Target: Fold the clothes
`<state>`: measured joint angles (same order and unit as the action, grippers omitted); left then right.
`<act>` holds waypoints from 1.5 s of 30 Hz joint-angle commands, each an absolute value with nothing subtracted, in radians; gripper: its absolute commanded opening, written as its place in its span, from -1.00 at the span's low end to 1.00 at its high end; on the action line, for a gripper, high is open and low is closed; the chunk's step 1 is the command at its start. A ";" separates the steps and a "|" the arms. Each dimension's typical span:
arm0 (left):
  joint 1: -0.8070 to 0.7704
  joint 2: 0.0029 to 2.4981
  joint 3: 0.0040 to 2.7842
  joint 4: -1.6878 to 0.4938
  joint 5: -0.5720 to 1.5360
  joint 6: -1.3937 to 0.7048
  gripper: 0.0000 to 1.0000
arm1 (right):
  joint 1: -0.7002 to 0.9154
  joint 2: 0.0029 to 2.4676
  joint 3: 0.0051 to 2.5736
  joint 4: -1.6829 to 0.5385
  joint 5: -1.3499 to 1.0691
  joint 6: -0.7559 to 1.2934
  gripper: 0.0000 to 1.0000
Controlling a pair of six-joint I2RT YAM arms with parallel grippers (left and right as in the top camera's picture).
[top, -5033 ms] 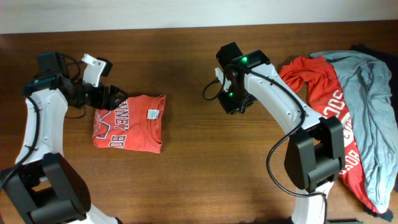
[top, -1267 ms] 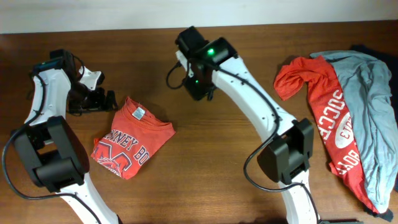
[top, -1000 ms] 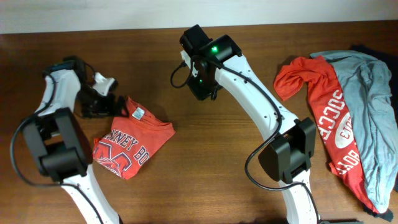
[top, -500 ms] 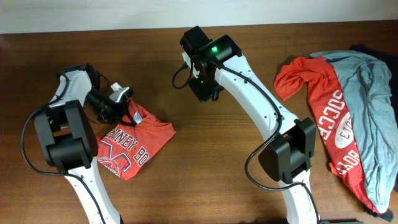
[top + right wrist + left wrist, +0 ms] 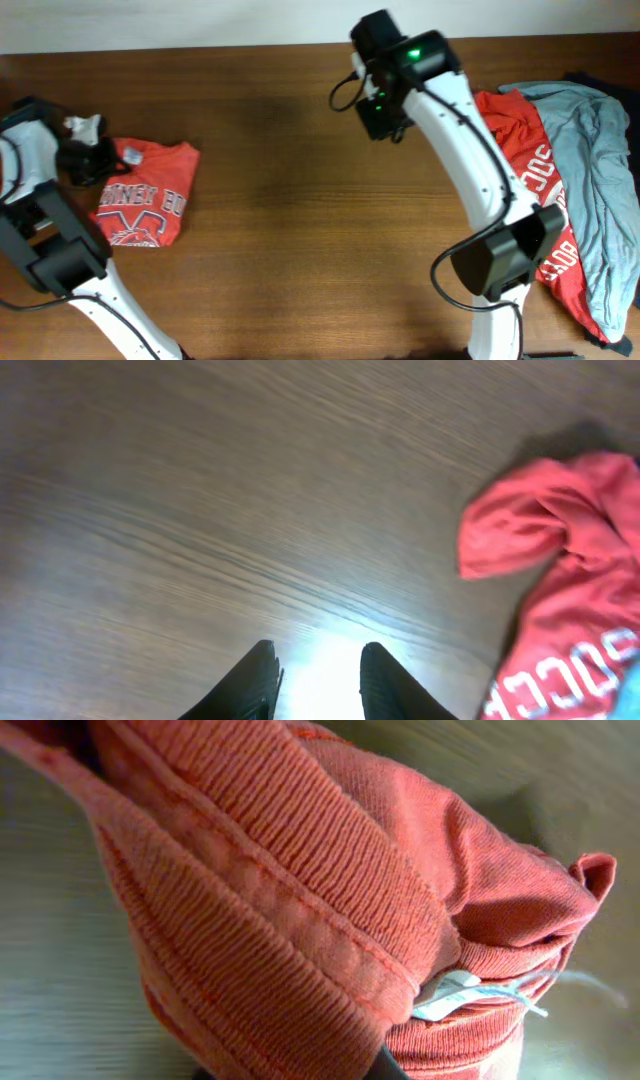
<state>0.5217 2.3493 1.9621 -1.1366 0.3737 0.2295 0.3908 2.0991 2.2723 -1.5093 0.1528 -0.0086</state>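
since the left pincer [image 5: 88,160] has clamped together on the ribbed collar of the folded orange-red cotton t-shirt with white-grey chest lettering [image 5: 148,195], the garment has travelled with it. a moment ago it lay left of centre. it now lies at the far left edge of the dark wooden worktop [image 5: 300,250]. in the left wrist view the collar fabric fills the frame, with the white neck label [image 5: 470,992] just beside the grip. the bundle has kept its folded shape during the drag.

the right pincer [image 5: 315,682] has swung from the worktop centre toward the right side. its jaws stand slightly apart with nothing between them, above bare wood. the unfolded red shirt lettered "socce" [image 5: 545,550] lies just ahead of it, heaped at the right edge. the grey-blue shirt [image 5: 592,150] is draped over that shirt's far side.

judgement: the first garment is finished and is being parked clear of the working area. the next step is to fetch the red shirt from the heap.
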 commanded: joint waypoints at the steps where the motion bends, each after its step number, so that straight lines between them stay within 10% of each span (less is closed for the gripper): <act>1: 0.562 2.352 1.979 -1.082 0.364 0.157 -0.97 | 0.369 2.072 2.291 -1.520 0.170 -0.012 -0.35; 8: 0.609 2.352 1.979 -1.055 0.242 0.158 -0.84 | 0.351 2.072 2.291 -1.520 0.170 -0.012 -0.35; 9: 0.614 2.352 1.982 -1.056 0.238 0.157 -0.44 | 0.351 2.072 2.291 -1.520 0.170 -0.012 -0.35; 10: 0.622 2.352 1.995 -1.075 0.212 0.157 0.99 | 0.350 2.072 2.291 -1.523 0.170 -0.012 -0.35; 24: 0.565 2.196 2.283 -1.311 0.256 0.102 0.99 | 0.229 1.990 2.292 -1.470 0.069 0.008 -0.34; 27: 0.477 2.130 2.283 -1.318 0.258 0.103 0.99 | 0.158 1.979 2.292 -1.443 -0.127 0.007 0.17; 32: 0.311 2.085 2.283 -1.328 0.191 0.128 0.99 | 0.078 1.982 2.292 -1.438 -0.207 0.007 0.42; 34: 0.252 2.085 2.283 -1.340 0.178 0.128 0.99 | 0.049 1.982 2.292 -1.432 -0.209 0.008 0.97; 45: 0.159 2.016 2.280 -1.504 0.159 0.128 0.99 | 0.019 1.893 2.292 -1.527 -0.163 0.004 1.00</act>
